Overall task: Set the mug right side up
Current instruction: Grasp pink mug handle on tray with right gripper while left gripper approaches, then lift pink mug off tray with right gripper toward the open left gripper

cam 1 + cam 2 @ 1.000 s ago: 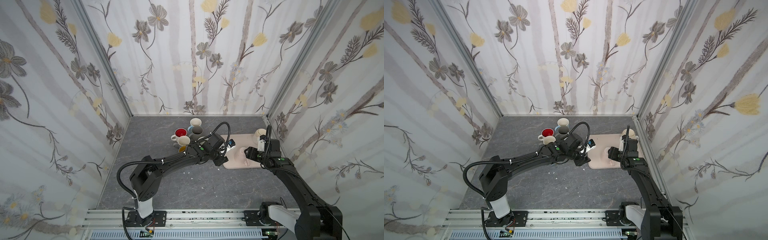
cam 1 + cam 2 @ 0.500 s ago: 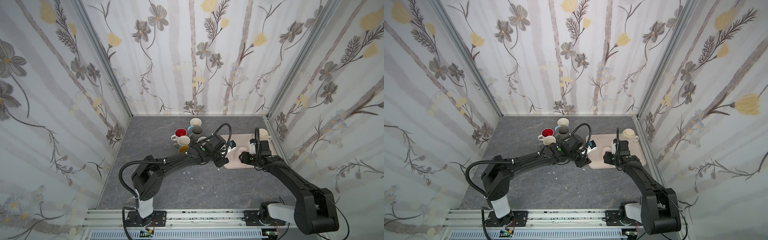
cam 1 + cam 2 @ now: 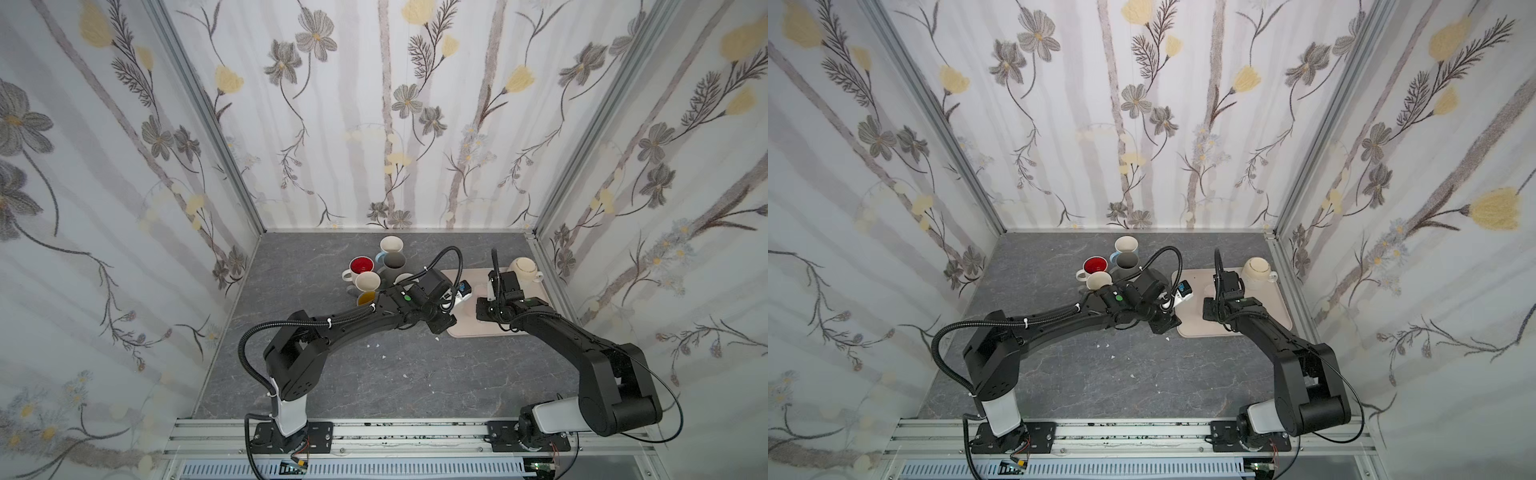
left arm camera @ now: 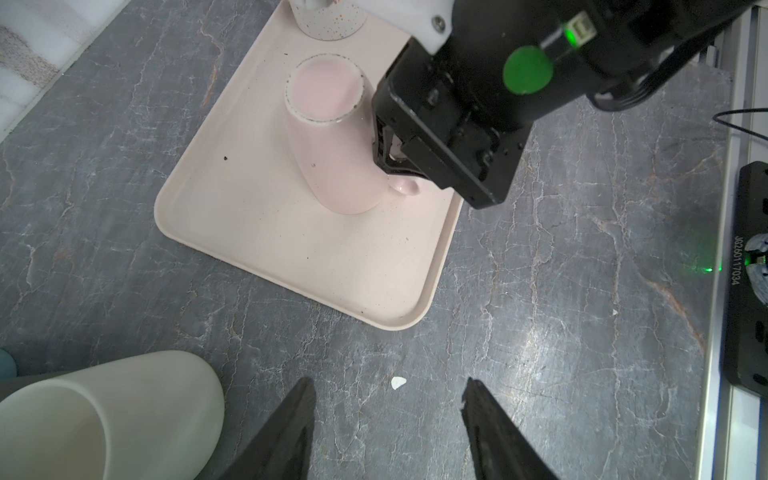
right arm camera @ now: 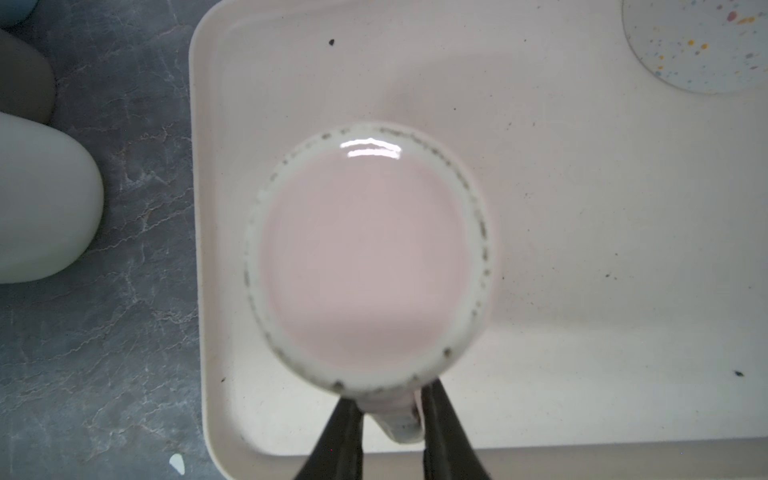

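A pale pink mug (image 4: 332, 145) stands upside down on the beige tray (image 4: 291, 257), its flat base (image 5: 365, 257) facing up. Its handle (image 5: 399, 419) points toward my right gripper (image 5: 390, 403), which has come down from above; the two dark fingers press on either side of the handle. In both top views my right gripper (image 3: 482, 306) sits over the tray's left part and hides the mug. My left gripper (image 4: 388, 382) hangs open over bare table beside the tray's near left corner (image 3: 439, 328), holding nothing.
A speckled mug (image 3: 524, 270) stands upside down at the tray's far right corner. Several upright mugs (image 3: 374, 270) are grouped left of the tray, the nearest a cream one (image 4: 104, 415) close to my left gripper. Small white chips (image 4: 398, 382) lie on the grey table.
My right gripper has moved left across the tray from near the speckled mug to the pink mug, and its jaws have closed in on the handle. The left arm has stayed put.
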`<state>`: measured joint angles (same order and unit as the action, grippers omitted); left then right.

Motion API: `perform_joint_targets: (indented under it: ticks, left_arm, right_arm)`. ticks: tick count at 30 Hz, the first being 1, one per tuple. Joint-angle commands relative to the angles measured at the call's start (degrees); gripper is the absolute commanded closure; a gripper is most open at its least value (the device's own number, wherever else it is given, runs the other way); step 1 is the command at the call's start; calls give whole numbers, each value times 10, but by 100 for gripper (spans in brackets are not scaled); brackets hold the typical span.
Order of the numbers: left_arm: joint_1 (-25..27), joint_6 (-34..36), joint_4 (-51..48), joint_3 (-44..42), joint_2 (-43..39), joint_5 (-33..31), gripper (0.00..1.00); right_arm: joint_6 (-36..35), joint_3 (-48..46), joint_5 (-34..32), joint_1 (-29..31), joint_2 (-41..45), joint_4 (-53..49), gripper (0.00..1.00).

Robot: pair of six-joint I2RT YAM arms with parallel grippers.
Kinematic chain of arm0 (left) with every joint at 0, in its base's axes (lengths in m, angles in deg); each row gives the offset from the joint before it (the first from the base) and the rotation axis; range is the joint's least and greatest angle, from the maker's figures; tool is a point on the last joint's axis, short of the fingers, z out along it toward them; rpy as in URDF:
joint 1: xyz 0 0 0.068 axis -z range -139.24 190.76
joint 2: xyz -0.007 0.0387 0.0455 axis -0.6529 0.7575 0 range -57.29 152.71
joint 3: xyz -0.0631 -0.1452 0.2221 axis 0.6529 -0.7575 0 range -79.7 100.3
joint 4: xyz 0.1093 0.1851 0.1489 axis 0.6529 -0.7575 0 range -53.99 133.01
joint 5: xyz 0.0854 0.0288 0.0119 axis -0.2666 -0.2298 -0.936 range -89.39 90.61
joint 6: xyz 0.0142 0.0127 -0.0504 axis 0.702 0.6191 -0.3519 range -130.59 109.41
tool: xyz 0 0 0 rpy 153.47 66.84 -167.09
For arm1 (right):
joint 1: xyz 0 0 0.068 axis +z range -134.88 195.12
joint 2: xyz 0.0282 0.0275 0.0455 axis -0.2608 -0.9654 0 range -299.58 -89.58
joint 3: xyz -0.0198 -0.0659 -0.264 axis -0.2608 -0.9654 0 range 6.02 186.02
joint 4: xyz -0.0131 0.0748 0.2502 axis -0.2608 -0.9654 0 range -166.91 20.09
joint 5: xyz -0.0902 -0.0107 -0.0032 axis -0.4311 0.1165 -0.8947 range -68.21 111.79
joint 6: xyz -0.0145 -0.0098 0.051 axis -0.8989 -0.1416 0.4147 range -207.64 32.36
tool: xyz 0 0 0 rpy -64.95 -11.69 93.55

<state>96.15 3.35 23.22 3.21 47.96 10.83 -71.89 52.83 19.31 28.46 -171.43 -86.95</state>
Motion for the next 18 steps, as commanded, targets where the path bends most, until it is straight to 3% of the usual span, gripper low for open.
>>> perform_joint_targets:
  ticks: [1,9,18]
  left_arm:
    - [0,5,-5,6,4,-7,43]
    - [0,7,2,3,10,-15,43]
    - [-1,-2,11,-3,5,-28,42]
  right_arm:
    - [-14,12,-53,10,-7,-3,84]
    - [-33,36,-118,44,-20,-25,100]
    - [-38,12,-96,59,59,33,100]
